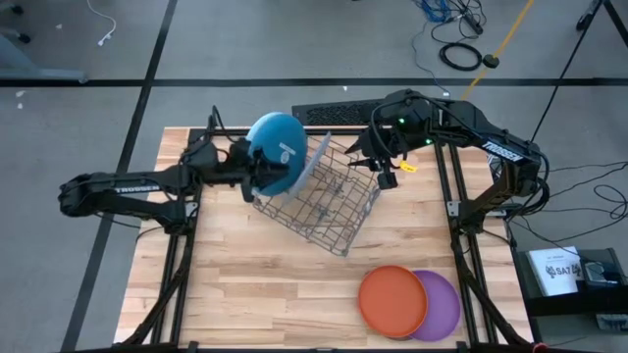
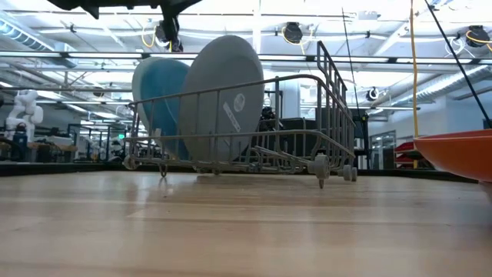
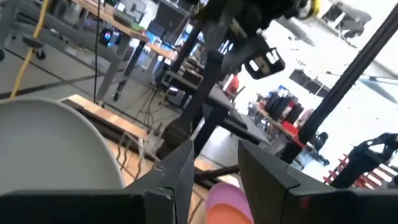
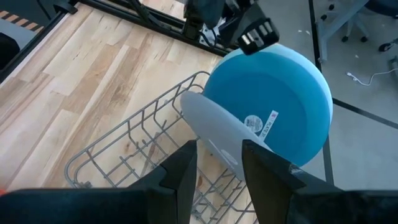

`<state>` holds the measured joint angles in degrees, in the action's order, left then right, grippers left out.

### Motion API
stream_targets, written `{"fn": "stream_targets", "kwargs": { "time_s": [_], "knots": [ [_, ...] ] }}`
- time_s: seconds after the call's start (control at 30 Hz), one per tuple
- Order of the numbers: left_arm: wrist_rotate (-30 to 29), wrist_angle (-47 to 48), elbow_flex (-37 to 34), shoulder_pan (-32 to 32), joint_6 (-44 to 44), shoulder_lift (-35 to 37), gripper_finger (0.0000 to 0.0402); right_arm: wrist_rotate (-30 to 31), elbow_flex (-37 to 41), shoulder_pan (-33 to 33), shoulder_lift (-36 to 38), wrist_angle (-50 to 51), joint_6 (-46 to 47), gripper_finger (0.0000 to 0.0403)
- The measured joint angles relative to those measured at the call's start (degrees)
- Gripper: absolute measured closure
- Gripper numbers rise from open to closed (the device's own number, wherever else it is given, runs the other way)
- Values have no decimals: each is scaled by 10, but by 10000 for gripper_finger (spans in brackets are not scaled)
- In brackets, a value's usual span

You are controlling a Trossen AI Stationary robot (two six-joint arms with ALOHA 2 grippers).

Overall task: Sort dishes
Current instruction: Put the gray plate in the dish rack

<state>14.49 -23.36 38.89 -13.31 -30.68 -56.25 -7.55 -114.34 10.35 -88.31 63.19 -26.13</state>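
Blue plate [image 1: 277, 149] stands in rack beside the left gripper's [image 1: 257, 169] parted fingers.

A wire dish rack [image 1: 322, 201] sits at the centre of my view from above, turned at an angle on the wooden table [image 1: 255, 284]. At table height, the rack [image 2: 300, 146] fills the middle of the frame. Beyond the table's far edge a black keyboard [image 1: 334, 113] lies at upper centre, a coiled black cable [image 1: 461, 55] and a yellow cord [image 1: 510, 37] at upper right.
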Motion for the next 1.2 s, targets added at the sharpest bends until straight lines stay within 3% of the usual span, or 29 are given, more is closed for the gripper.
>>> {"fn": "stream_targets", "kwargs": {
  "time_s": [0.27, 0.67, 0.9, 1.2],
  "knots": [
    [-27, 8, 3, 25, 74, -18, 283, 0, 0, 0, 0, -8, 0, 282],
    [-150, 327, 176, 76, 292, -38, 362, 3, 0, 0, -33, -4, -3, 282],
    [-158, 351, 221, 109, 362, -119, 390, 3, 0, 2, -44, -22, -20, 282],
    [-326, 434, 315, 116, 388, -221, 400, 3, 0, 2, -44, -6, -17, 282]
  ]
}}
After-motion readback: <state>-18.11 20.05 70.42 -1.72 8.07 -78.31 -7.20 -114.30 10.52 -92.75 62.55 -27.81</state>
